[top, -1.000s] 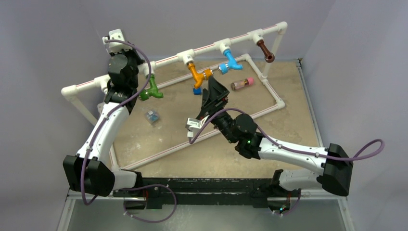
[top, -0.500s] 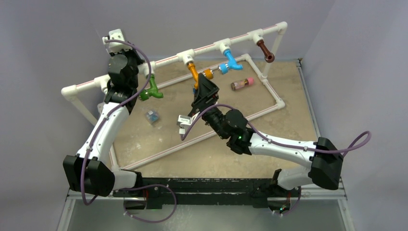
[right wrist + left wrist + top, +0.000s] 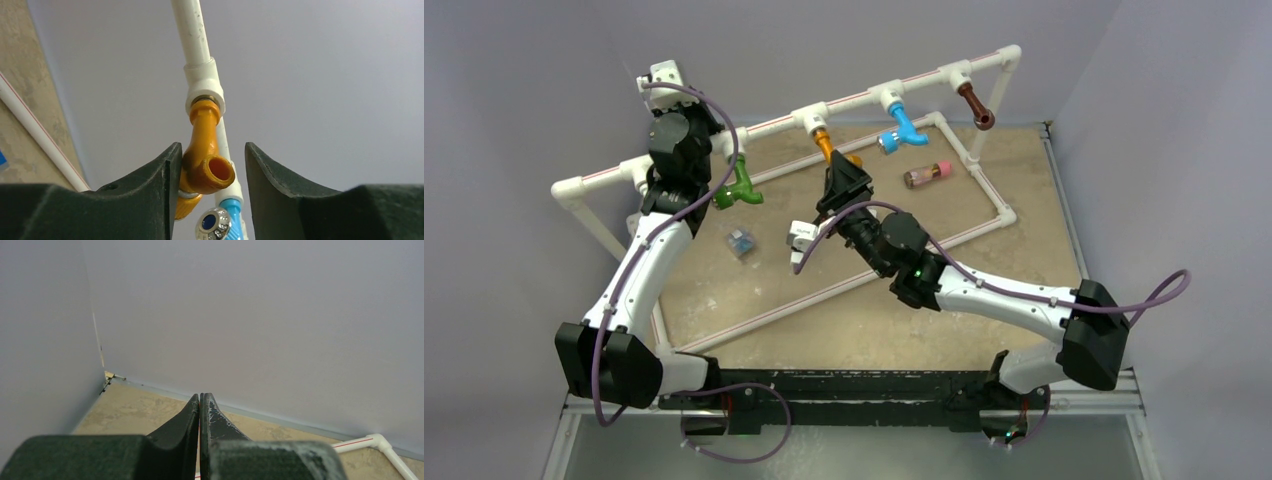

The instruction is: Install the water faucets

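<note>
Okay so, from the top camera the right pincer (image 3: 838,176) is hovering right at the orange faucet (image 3: 825,143). That one is hanging off the white pipe frame (image 3: 774,124) above the tan speckled desk (image 3: 844,330), between the green faucet (image 3: 740,187) and the blue faucet (image 3: 902,130), with the brown faucet (image 3: 976,106) dangling at the far right end. All four are looking like glossy moulded plastic, curved like little hooks. On the left wrist cam the left pincer (image 3: 200,397) is sitting pressed together with nothing in it, pointing at a bare wall. On the right wrist cam the pincer is part-spread and straddling the orange nozzle: one matte black finger (image 3: 150,185) is touching its side, the other is showing a sliver of gap, so it's not pinching yet. I'm guessing the step is snugging this one into its tee (image 3: 204,82), so I'd be squeezing squarely on the fat round nozzle, not the thin neck, and turning about the tee's axis so the slick plastic isn't slipping.
</note>
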